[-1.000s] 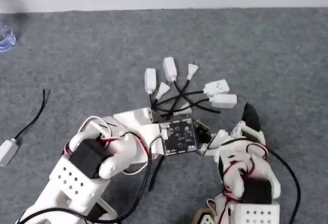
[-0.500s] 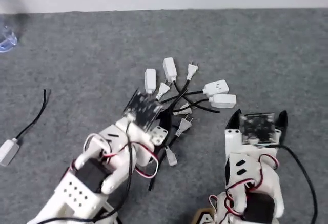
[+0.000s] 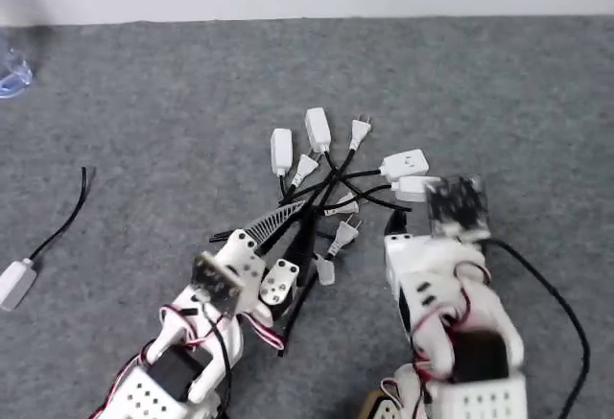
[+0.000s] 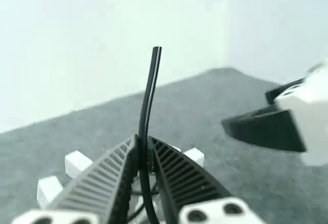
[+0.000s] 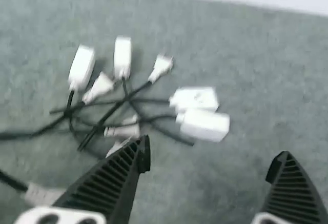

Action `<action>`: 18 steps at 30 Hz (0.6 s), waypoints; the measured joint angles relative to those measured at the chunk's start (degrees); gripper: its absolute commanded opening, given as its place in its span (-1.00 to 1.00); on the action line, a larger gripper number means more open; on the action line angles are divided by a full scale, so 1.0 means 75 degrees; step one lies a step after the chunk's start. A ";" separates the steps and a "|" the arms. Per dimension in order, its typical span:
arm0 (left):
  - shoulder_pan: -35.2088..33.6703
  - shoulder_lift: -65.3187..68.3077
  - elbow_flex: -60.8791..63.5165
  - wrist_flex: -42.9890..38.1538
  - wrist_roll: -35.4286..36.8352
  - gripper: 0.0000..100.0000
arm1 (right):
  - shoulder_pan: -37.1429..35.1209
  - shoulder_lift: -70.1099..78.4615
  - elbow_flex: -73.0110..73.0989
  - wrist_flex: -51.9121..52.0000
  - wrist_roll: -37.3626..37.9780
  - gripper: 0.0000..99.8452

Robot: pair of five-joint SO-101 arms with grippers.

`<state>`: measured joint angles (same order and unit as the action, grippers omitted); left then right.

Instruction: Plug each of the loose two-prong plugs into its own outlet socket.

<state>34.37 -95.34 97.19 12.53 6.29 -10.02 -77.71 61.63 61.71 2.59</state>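
Note:
Several white outlet sockets [image 3: 318, 129] and two-prong plugs [image 3: 343, 235] lie on grey carpet, joined in a tangle of black cables [image 3: 331, 187]. My left gripper [image 4: 143, 143] is shut on one black cable [image 4: 148, 96], whose end sticks up past the fingertips. In the high view the left gripper [image 3: 299, 210] reaches into the near-left edge of the tangle. My right gripper [image 5: 211, 160] hangs open above the carpet, just short of two sockets [image 5: 205, 124] lying side by side. The right arm [image 3: 441, 275] stands at the tangle's near right.
A separate white socket [image 3: 14, 283] with a black cable [image 3: 62, 216] lies far left. A clear object [image 3: 11, 72] sits at the back left by the white wall. In the left wrist view the right arm's black finger [image 4: 261, 129] shows close by.
The left arm has swung its gripper round into the cable tangle, now shut on a black cable. The right arm has risen a little and turned its gripper.

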 measured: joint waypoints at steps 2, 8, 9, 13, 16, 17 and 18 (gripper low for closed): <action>-0.0094 -0.0375 0.0000 0.0094 0.0223 -0.97 | -0.0410 0.1055 -0.0633 0.0399 0.0152 -0.28; -0.0434 -0.0738 0.0000 0.0410 0.1371 -0.97 | -0.1782 0.2755 -0.2966 0.2133 0.1207 -0.28; -0.0586 -0.0738 0.0000 0.0410 0.1536 -0.97 | -0.1864 0.2743 -0.3294 0.2356 0.1301 -0.28; -0.1137 -0.0738 0.0000 0.0434 0.2192 -0.97 | -0.2637 0.2626 -0.4091 0.2989 0.1536 -0.28; -0.1360 -0.0738 0.0000 0.0434 0.2602 -0.97 | -0.3458 0.2520 -0.4103 0.3200 0.1606 -0.28; -0.1465 -0.0738 0.0000 0.0434 0.2743 -0.97 | -0.3681 0.2497 -0.4079 0.3200 0.1629 -0.28; -0.1524 -0.0738 0.0000 0.0434 0.2884 -0.97 | -0.3880 0.2462 -0.3997 0.3200 0.1653 -0.28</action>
<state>22.95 -100.88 97.19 15.78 27.91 -39.12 -59.25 31.65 85.71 14.99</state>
